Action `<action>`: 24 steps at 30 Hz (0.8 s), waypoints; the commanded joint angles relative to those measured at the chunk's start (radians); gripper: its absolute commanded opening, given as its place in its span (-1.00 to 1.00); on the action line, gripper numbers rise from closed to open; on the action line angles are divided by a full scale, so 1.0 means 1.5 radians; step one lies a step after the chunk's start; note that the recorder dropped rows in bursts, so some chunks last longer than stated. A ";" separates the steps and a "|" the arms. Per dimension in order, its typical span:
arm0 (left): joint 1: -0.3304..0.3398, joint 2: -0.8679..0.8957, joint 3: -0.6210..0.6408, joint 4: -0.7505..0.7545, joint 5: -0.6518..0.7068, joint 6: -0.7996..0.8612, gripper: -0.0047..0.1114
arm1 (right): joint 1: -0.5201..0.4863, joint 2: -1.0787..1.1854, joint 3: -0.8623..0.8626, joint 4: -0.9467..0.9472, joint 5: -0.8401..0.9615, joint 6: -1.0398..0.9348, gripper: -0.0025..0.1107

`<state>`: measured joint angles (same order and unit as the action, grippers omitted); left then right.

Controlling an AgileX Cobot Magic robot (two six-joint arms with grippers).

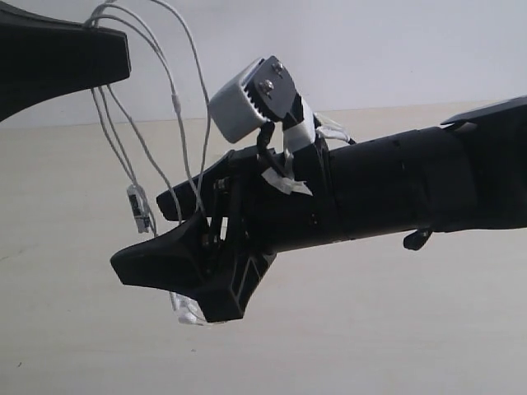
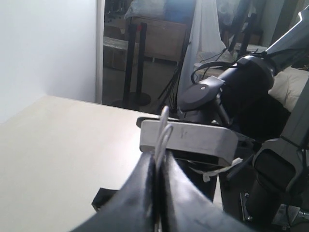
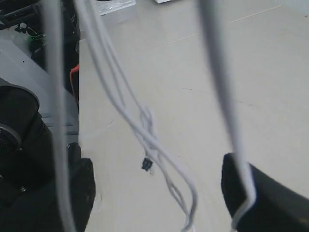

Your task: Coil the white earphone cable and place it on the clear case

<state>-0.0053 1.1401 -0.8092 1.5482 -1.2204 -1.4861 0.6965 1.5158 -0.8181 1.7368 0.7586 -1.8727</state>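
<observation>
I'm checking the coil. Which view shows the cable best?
Exterior view: the cable hangs in loops from the left hand, past the right hand. Left wrist shows only a pinched bit; right wrist, blurred strands.

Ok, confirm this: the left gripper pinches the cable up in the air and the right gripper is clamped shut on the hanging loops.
Wrong on the right gripper: it is open, not clamped shut. The right wrist view shows its fingers wide apart, cable strands loose between them. The left gripper does pinch the cable up.
</observation>
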 commanded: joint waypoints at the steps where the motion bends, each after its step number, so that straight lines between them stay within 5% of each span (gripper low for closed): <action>1: -0.005 0.008 -0.005 -0.030 0.000 0.017 -0.92 | 0.001 0.002 -0.005 0.005 0.011 -0.008 0.22; 24: -0.005 0.008 -0.005 -0.033 0.000 0.020 -0.92 | 0.001 0.002 -0.005 0.005 0.024 -0.008 -0.13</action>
<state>-0.0053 1.1525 -0.8092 1.5181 -1.2204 -1.4609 0.6965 1.5158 -0.8181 1.7368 0.7775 -1.8727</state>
